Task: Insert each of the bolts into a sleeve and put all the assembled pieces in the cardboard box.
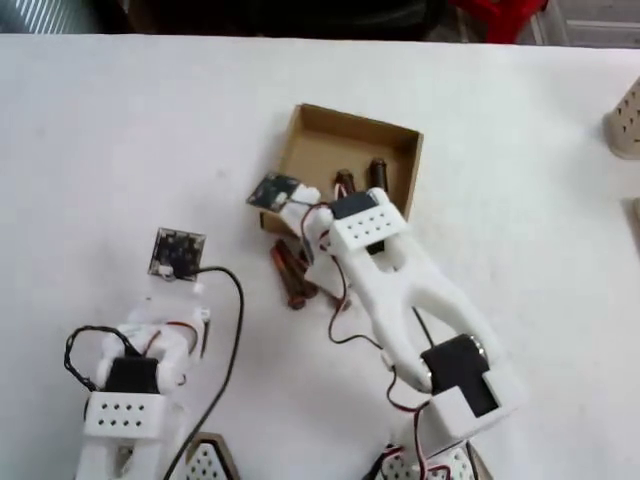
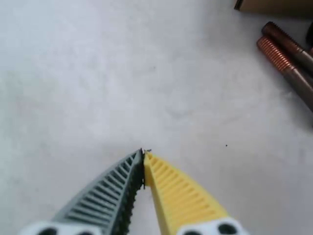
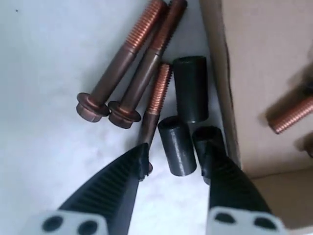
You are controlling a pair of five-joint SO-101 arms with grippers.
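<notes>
Your right claw (image 3: 173, 155) stood open over the table (image 1: 120, 130), just near and left of the cardboard box (image 1: 310, 130), by its near left corner. Its two black fingers (image 3: 117, 191) sat on either side of one black sleeve (image 3: 177, 147). The gap was a little wider than that sleeve, and the claw had hold of nothing. I could not tell whether either finger touched it.

A second sleeve (image 3: 190, 88) lay just past the first. A third sleeve (image 3: 209, 137) lay partly under one finger, close against the box's outer wall.

Left of the sleeves lay three copper-coloured bolts. Two long bolts (image 3: 127, 61) lay side by side, touching along their length. The third bolt (image 3: 156, 95) lay beside the sleeves, with its head end hidden under the other finger.

Inside the box, two dark pieces (image 1: 362, 176) lay toward the near wall.

Your left claw (image 2: 143, 155) was shut, with the tips of its grey finger (image 2: 105, 196) and yellow finger (image 2: 178, 196) meeting and nothing between them. It hung over bare table, well apart from the bolts and to their left.
</notes>
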